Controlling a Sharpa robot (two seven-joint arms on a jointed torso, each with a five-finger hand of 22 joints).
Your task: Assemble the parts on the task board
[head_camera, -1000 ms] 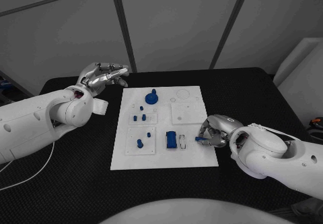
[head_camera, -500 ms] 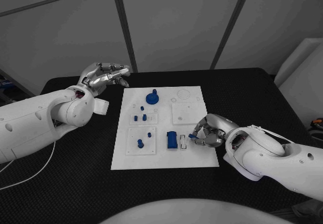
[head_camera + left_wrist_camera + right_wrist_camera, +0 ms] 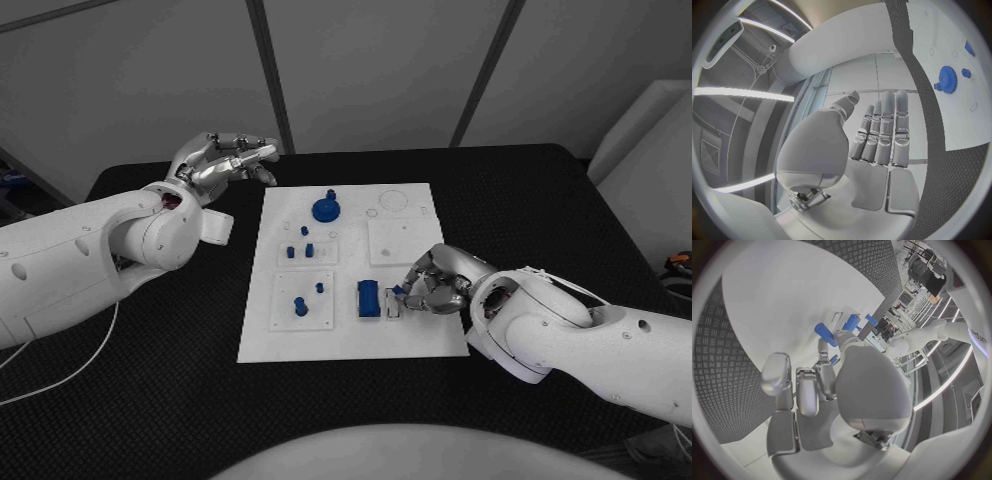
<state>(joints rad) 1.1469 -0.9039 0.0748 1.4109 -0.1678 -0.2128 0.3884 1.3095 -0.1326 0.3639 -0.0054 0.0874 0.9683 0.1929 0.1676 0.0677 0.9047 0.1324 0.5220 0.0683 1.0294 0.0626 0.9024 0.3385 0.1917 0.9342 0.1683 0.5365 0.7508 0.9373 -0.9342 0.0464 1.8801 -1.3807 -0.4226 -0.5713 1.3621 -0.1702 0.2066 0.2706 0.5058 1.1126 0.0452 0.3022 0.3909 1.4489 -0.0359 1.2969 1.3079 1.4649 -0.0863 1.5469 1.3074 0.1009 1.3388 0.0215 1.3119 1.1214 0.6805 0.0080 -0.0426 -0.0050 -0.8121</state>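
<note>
The right hand (image 3: 437, 285) pinches a small blue part (image 3: 400, 291) above the task board (image 3: 418, 340) near its slot; a loose grip could misalign it. Left hand (image 3: 224, 160) hovers, fingers apart

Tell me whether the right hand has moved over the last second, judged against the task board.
Yes. The right hand, pinching a small blue part, has moved inward from near the task board's right edge toward the blue block and the slot beside it.
</note>
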